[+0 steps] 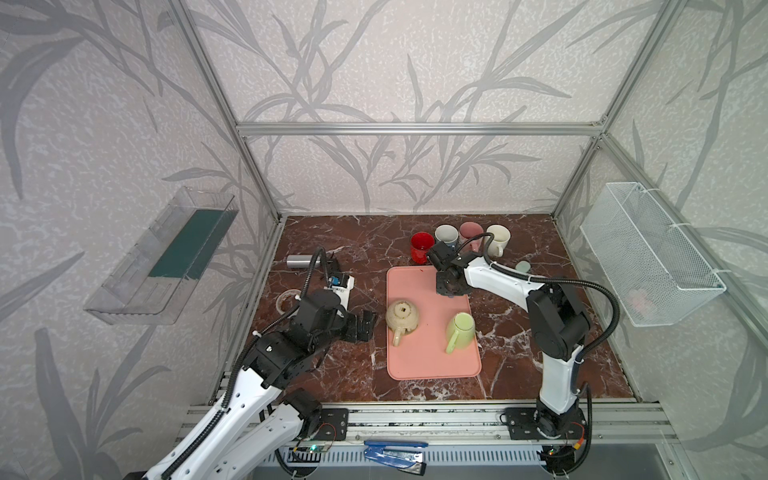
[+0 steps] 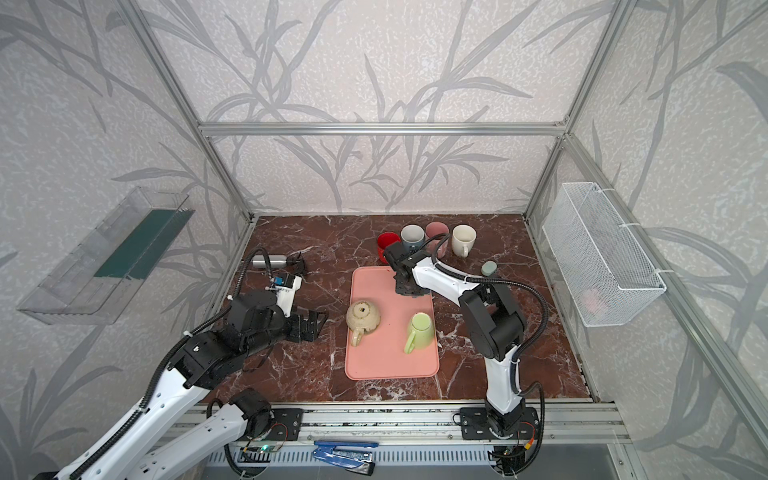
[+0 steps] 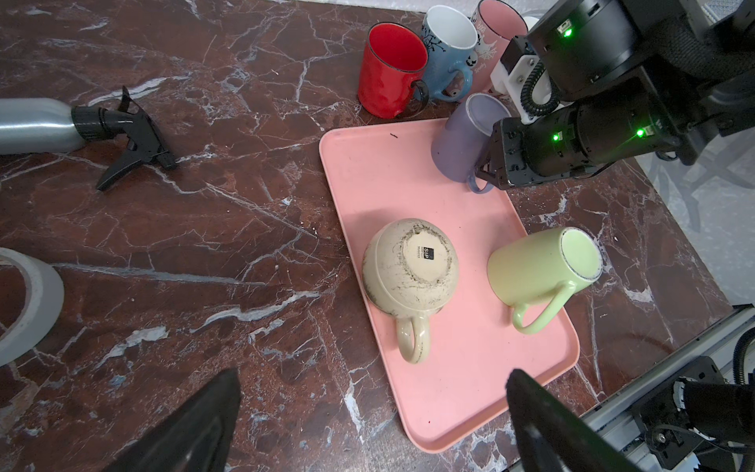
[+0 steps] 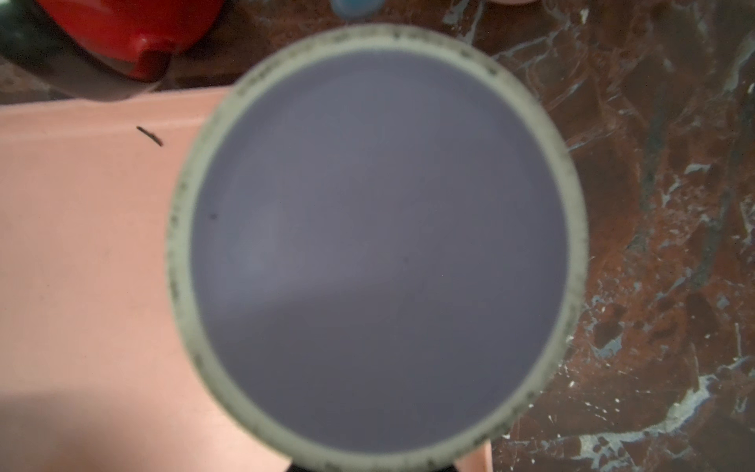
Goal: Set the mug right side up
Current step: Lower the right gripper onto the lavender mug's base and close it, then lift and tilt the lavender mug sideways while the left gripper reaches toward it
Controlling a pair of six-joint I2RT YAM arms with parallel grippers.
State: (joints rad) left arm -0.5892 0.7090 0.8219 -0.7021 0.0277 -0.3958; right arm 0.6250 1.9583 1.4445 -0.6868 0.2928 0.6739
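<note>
Three mugs stand base-up on the pink tray (image 1: 432, 361): a purple mug (image 3: 461, 139) at its far right corner, a beige mug (image 1: 402, 316) and a green mug (image 1: 460, 328) nearer the front. My right gripper (image 1: 448, 291) points down over the purple mug and hides it in both top views. In the left wrist view its fingers sit at the mug's handle (image 3: 479, 187). The mug's base (image 4: 378, 245) fills the right wrist view and hides the fingers. My left gripper (image 1: 368, 326) hangs open just left of the tray, with nothing between its fingers (image 3: 212, 408).
Red (image 1: 422, 246), blue-grey (image 1: 446, 235), pink (image 1: 471, 232) and cream (image 1: 497, 239) mugs stand upright behind the tray. A spray bottle (image 1: 301, 262) and a tape roll (image 1: 286, 299) lie at the left. A wire basket (image 1: 648, 257) hangs on the right wall.
</note>
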